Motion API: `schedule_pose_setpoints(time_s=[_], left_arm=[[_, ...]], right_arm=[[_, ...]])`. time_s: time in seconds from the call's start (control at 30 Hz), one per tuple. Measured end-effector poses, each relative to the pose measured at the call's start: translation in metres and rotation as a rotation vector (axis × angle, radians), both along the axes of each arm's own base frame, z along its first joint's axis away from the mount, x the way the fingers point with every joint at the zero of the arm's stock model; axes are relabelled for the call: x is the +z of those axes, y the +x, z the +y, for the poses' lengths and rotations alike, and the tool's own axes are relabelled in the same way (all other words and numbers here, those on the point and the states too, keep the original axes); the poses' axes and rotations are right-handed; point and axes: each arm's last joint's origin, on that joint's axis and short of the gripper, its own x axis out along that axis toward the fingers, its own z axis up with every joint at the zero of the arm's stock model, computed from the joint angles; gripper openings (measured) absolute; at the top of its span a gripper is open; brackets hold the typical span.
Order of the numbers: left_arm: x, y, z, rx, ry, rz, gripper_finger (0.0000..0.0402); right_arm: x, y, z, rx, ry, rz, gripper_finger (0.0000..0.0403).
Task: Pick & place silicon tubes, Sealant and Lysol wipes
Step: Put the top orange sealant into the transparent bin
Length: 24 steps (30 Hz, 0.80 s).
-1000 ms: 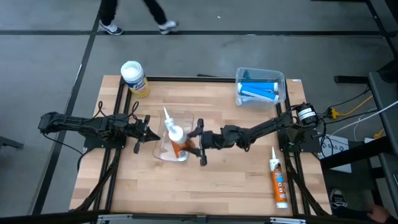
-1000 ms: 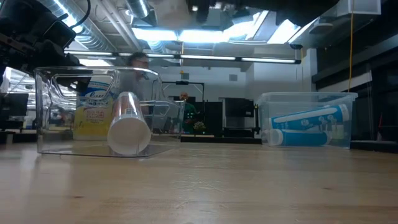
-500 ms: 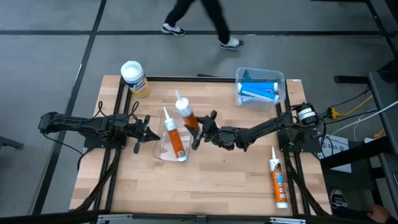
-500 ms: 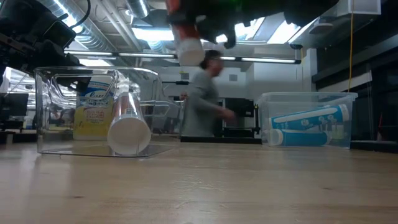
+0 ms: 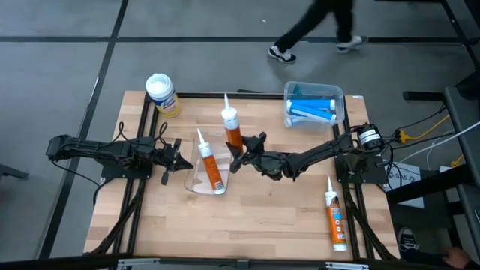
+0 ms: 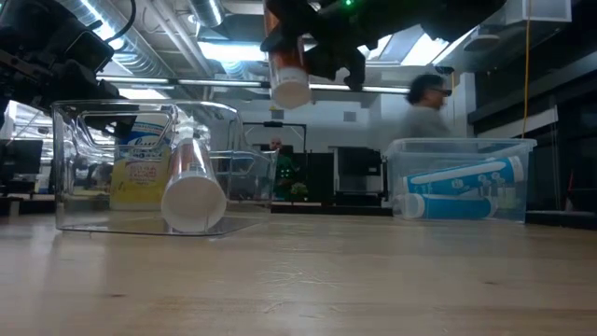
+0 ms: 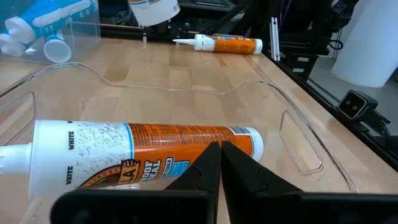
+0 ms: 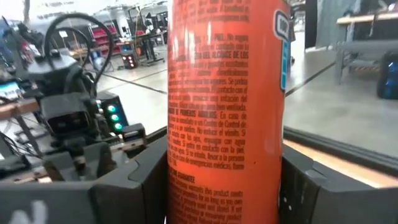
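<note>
My right gripper point(image 5: 244, 152) is shut on an orange sealant tube point(image 5: 232, 129) with a white nozzle, held above the table just to the right of a clear bin point(image 5: 192, 184). A second orange tube point(image 5: 211, 168) lies on its side in that bin. My left gripper point(image 5: 177, 157) is shut at the bin's left wall. The yellow Lysol wipes canister point(image 5: 162, 94) stands on its base at the far left corner. A third orange tube point(image 5: 335, 218) lies on the table at the near right. My right gripper pinches the tube's orange body point(image 8: 224, 155) between its two fingers point(image 8: 140, 180), toward its flat base end point(image 6: 290, 91). The fingers lie across the tube. The tube is lifted clear of the table, its nozzle point(image 5: 226, 100) toward the far edge. My left gripper: I cannot tell whether its shut tips point(image 7: 221, 163) touch the bin's wall.
A clear tub point(image 5: 336, 96) with blue tubes point(image 5: 312, 107) stands at the far right. Black frame rails run along the table's left and right sides. A person walks past on the floor beyond the far edge point(image 5: 315, 30).
My right gripper has carried the orange tube toward the far edge. The tube has turned, so its nozzle now points to the far edge. The other tube has stayed in the bin.
</note>
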Motion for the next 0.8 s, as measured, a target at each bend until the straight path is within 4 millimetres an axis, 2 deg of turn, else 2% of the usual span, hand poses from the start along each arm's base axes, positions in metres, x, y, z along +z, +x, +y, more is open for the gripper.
schedule_pose_setpoints(time_s=[0.3, 0.5, 0.8], left_arm=[[0.0, 0.0, 0.0, 0.0, 0.0, 0.0, 0.0008], [0.0, 0.0, 0.0, 0.0, 0.0, 0.0, 0.0011], [0.0, 0.0, 0.0, 0.0, 0.0, -0.001, 0.0008]], right_arm=[[-0.002, 0.008, -0.005, 0.038, 0.155, -0.05, 0.021], [0.006, 0.035, -0.001, 0.098, 0.161, -0.035, 0.021], [-0.016, 0.065, -0.001, 0.083, 0.25, -0.01, 0.021]])
